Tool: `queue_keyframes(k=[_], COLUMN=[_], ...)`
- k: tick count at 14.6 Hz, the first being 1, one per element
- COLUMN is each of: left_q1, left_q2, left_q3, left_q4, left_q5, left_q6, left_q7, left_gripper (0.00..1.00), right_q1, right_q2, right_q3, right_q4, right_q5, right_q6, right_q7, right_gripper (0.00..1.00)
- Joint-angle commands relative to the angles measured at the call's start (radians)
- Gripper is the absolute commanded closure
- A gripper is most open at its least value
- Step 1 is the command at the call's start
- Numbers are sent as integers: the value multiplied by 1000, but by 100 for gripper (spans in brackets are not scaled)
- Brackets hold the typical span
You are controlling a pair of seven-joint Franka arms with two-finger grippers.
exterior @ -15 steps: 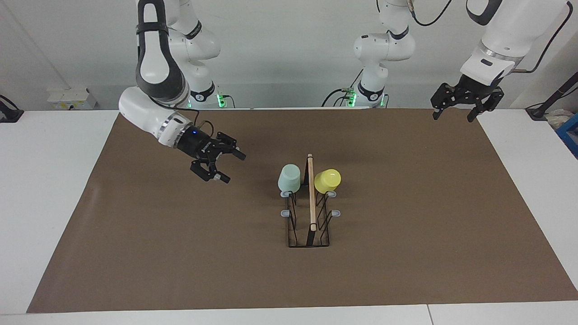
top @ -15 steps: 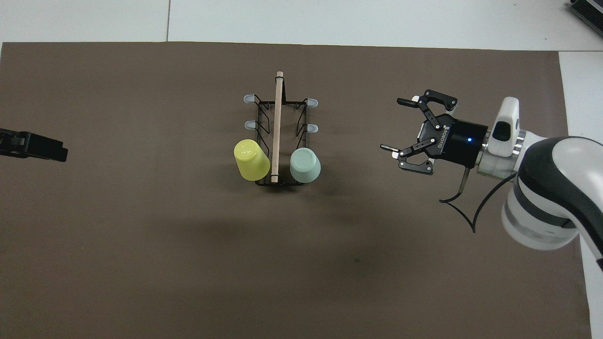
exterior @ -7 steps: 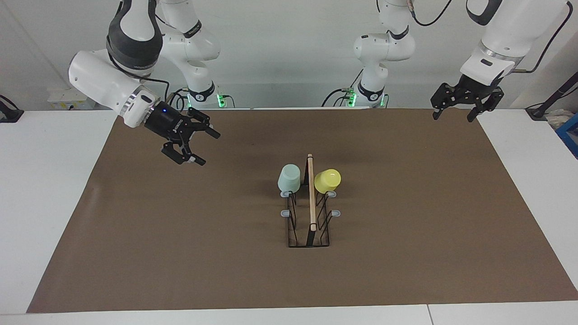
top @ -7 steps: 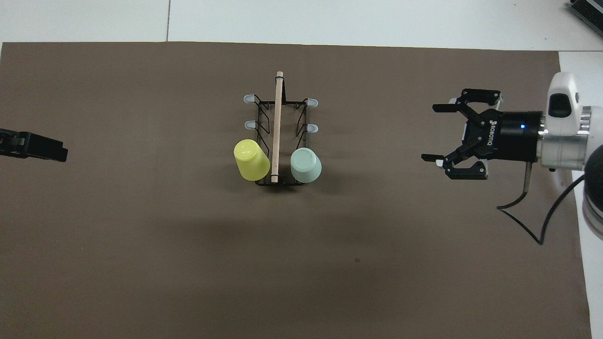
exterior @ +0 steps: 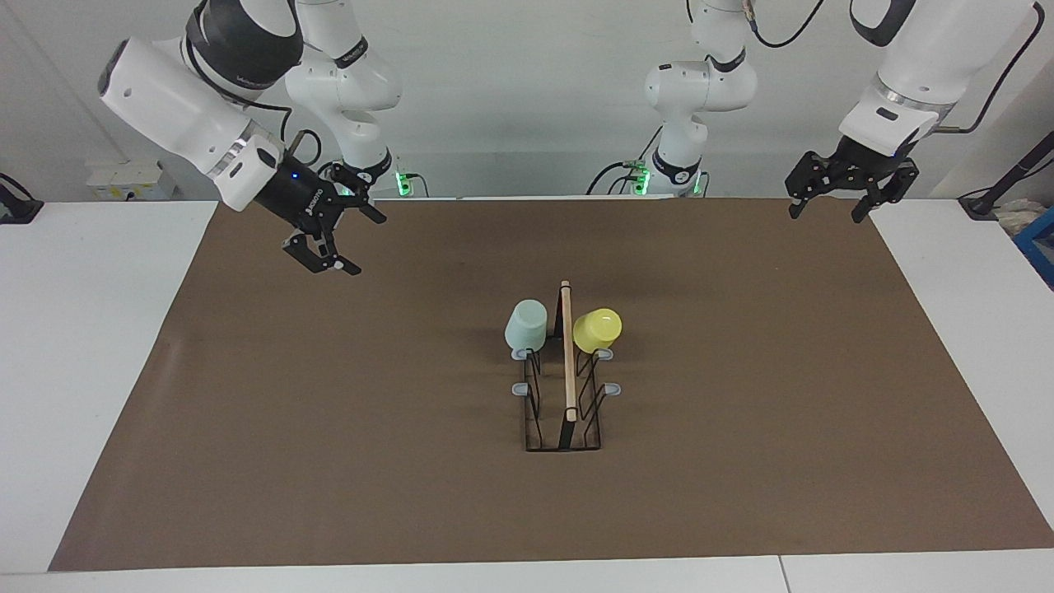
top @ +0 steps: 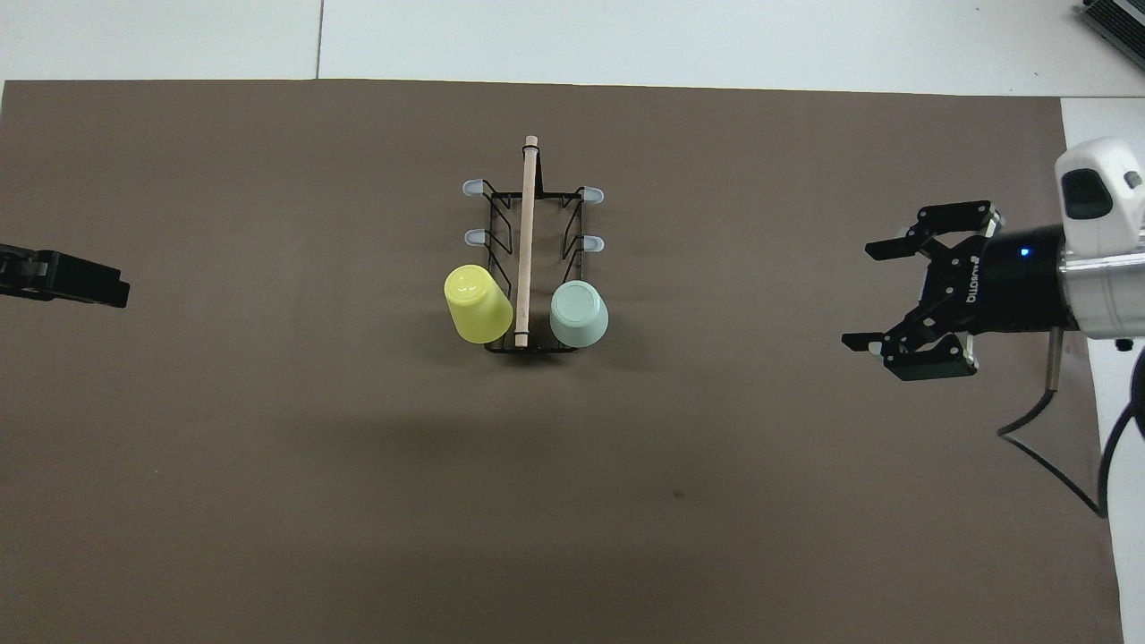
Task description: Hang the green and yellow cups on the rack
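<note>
At mid-table on the brown mat (exterior: 247, 428), the right gripper (exterior: 344, 237) hangs wide open, the pale mint green plastic cup (exterior: 526, 324) and bright yellow plastic cup (exterior: 597, 329) sit upturned on the black wire rack (exterior: 563, 412) with its wooden bar, on the pegs nearest the robots, and the left gripper (exterior: 830, 209) waits open.

White arms, dark grey joints, black grippers, black cables

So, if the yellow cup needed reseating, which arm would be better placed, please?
Left: the yellow cup hangs on the rack side toward the left gripper, which is open; the right gripper would cross the green cup.
</note>
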Motion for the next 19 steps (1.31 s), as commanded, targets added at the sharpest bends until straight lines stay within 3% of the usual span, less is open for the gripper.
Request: queue_keyframes(k=[1, 6, 10, 13, 15, 17, 19], left_q1=[-14, -12, -9, 0, 0, 0, 1], left_q2=[-13, -13, -13, -13, -13, -13, -13], left_q3=[8, 8, 8, 8, 8, 10, 11], left_q4=[-11, -11, -11, -11, -11, -9, -9], left_q5=[19, 19, 19, 11, 8, -1, -6], left_q6=[-6, 1, 6, 4, 6, 6, 9], left_q7=[-8, -8, -4, 0, 0, 2, 2], left_gripper=[0, 0, 0, 0, 0, 0, 0], right_q1=[2, 57, 73, 41, -16, -29, -23], right_q2=[-18, -18, -24, -54, -70, -67, -62], right_q3=[13, 32, 32, 27, 16, 28, 38], right_q4=[13, 27, 31, -13, -58, -44, -24], right_q5=[-85, -290, -329, -329, -329, -338, -539], right_q6=[-16, -71, -201, -208, -112, -137, -139], right_q7=[249, 760, 1107, 1136, 1114, 1038, 1110], right_gripper=[0, 0, 0, 0, 0, 0, 0])
